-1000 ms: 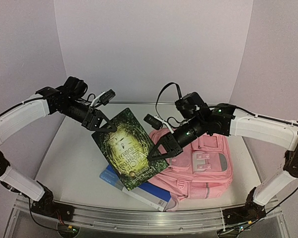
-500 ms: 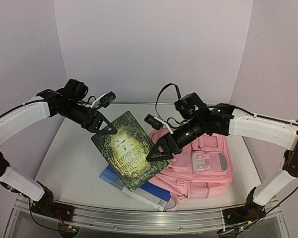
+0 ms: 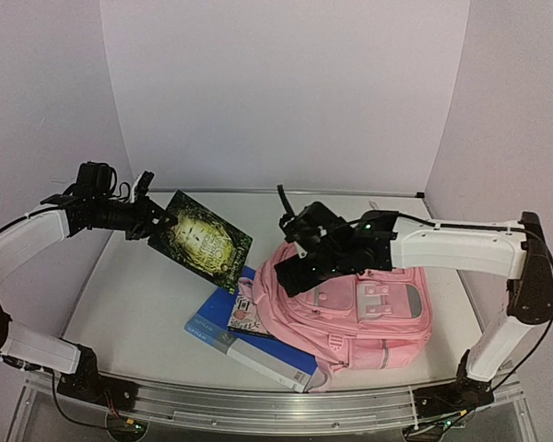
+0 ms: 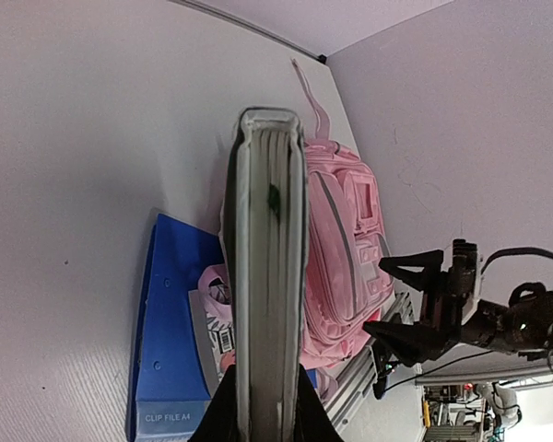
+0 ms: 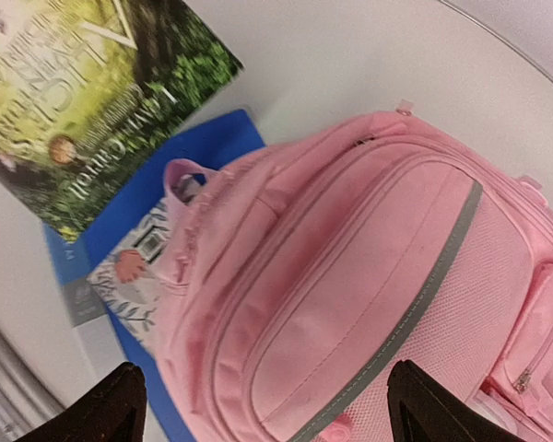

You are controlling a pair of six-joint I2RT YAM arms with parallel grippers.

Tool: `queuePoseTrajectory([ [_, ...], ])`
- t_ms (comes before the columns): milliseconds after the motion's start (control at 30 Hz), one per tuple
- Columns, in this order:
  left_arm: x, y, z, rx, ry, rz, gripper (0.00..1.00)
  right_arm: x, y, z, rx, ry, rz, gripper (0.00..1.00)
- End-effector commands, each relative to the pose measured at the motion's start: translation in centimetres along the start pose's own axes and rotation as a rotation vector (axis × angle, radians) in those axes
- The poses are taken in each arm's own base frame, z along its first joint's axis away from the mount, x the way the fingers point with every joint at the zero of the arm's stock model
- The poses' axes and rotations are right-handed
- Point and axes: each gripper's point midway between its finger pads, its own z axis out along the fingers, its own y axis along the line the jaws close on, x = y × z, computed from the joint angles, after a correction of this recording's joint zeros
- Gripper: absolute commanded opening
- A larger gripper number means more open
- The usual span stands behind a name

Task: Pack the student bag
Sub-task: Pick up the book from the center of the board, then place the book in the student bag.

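Two arms were in play. The left gripper [image 3: 158,224] was clamped on one edge of a green-covered book [image 3: 201,241], holding it tilted in the air above the table [image 3: 134,304]. A blue clip file [image 3: 258,354] lay flat with a small patterned booklet [image 3: 249,313] on it. The student bag [image 3: 378,318] lay pockets-up right of centre, its top end overlapping the file. The right gripper [image 3: 300,269] hung just above that end, jaws wide apart and holding nothing. Best approach, as a judgement: the right gripper pulls the bag mouth open first, then the book goes in narrow edge first.
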Motion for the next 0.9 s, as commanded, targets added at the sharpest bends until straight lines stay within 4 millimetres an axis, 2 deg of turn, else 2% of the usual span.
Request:
queuePoseTrajectory([
  [0, -3.2, -2.1, -1.6, 0.048, -0.158, 0.018, 0.0, 0.2, -2.7, 2.0, 0.326, -0.019, -0.025, 0.9],
  [167, -2.5, -1.6, -1.3, 0.044, -0.137, -0.003, 0.0, 1.6, -2.6, 4.5, 0.427, 0.026, -0.06, 0.87],
  [233, -2.2, -1.4, -1.3, 0.037, -0.126, -0.01, 0.0, 2.2, -2.9, 5.3, 0.47, 0.043, -0.067, 0.8],
  [267, -2.0, -1.3, -1.3, 0.036, -0.123, -0.01, 0.0, 2.5, -3.2, 5.4, 0.491, 0.052, -0.07, 0.76],
  [467, -1.6, -1.4, -1.5, 0.03, -0.118, -0.01, 0.0, 2.8, -4.0, 5.1, 0.535, 0.042, -0.04, 0.32],
  [633, -1.5, -2.5, -1.6, 0.069, -0.095, -0.015, 0.0, 0.9, -4.1, 3.2, 0.522, -0.022, 0.028, 0.01],
  [733, -1.0, -3.9, -1.2, 0.082, -0.088, -0.013, 0.0, -1.5, -3.9, 0.9, 0.481, -0.096, 0.098, 0.0],
  [867, 0.1, -5.8, 0.3, 0.089, -0.064, -0.01, 0.0, -4.9, -4.0, -2.9, 0.387, -0.223, 0.221, 0.0],
])
